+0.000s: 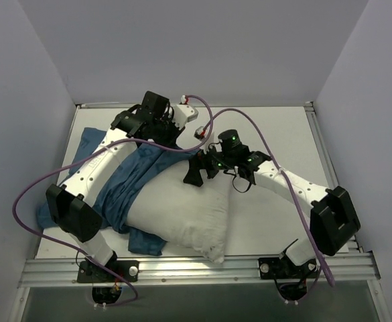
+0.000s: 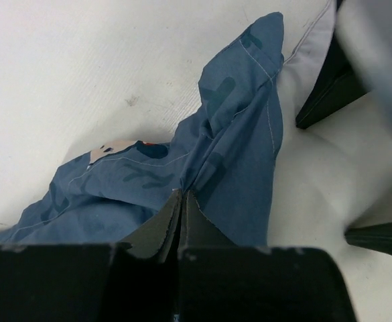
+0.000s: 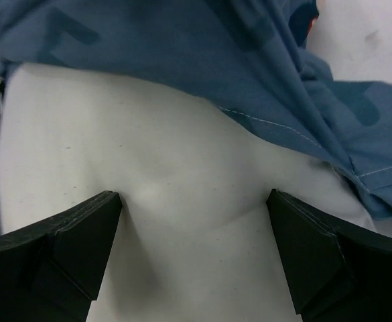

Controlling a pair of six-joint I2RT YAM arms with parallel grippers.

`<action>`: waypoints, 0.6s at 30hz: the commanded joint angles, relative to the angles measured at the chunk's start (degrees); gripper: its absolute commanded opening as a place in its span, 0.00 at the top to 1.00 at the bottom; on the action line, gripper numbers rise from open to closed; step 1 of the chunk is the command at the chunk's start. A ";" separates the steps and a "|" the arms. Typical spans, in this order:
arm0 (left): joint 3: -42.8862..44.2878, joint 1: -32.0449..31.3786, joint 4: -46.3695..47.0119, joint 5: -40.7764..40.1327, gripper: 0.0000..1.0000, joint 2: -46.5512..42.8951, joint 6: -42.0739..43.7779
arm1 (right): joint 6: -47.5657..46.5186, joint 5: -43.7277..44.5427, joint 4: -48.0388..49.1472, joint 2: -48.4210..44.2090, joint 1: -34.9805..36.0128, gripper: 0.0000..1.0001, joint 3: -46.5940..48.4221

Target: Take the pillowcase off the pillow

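Note:
The plain white pillow (image 1: 185, 215) lies across the table's middle, its right part bare. The dark blue pillowcase (image 1: 125, 184) is bunched over its left end and trails to the left edge. My left gripper (image 2: 182, 193) is shut on a pulled-up fold of the pillowcase (image 2: 242, 134) near the back of the pillow, seen from above at the far middle (image 1: 175, 137). My right gripper (image 3: 194, 201) is open, its fingers (image 3: 82, 228) pressed down on the bare pillow (image 3: 182, 168) just below the pillowcase edge (image 3: 263, 74); from above it sits on the pillow's far edge (image 1: 206, 171).
The white table (image 1: 276, 215) is walled at the back and both sides, with a metal rail (image 1: 202, 268) along the near edge. Purple cables (image 1: 21, 201) loop off both arms over the left side and the pillow's back.

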 commanded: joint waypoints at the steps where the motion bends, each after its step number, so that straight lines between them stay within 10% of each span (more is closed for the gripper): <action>1: 2.33 0.79 3.38 -1.01 0.98 -2.44 -0.70 | -0.45 4.91 3.71 2.92 1.98 0.00 -3.54; 8: 1.98 1.84 3.90 -1.28 0.98 -2.44 -1.05 | -2.37 7.29 4.08 7.56 5.40 0.12 -4.78; 11: 1.89 3.51 4.17 -0.93 0.98 -2.35 -1.75 | -2.03 6.59 1.96 10.46 5.14 0.64 -3.99; 12: 1.63 4.91 4.17 -1.01 0.98 -2.44 -1.75 | -0.55 8.59 1.87 10.74 4.88 1.00 -4.33; 18: -4.59 11.84 7.15 -6.10 0.98 -3.76 2.02 | 5.70 12.65 3.80 5.30 0.75 1.00 -11.79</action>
